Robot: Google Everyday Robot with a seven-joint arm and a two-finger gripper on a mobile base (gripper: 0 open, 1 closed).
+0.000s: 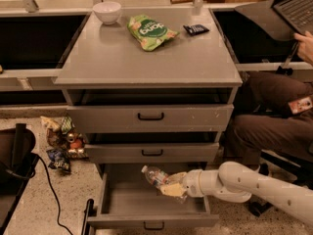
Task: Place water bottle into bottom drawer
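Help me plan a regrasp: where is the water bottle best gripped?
Grip the water bottle across its body near the base, coming from the picture's right, as the end effector does now above the open bottom drawer. It lies tilted, cap toward upper left, so its base faces the arm.

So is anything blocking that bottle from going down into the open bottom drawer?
Nothing visible does. The gripper holds the bottle just above the bottom drawer, which is pulled open, and no object shows on the drawer floor beneath it.
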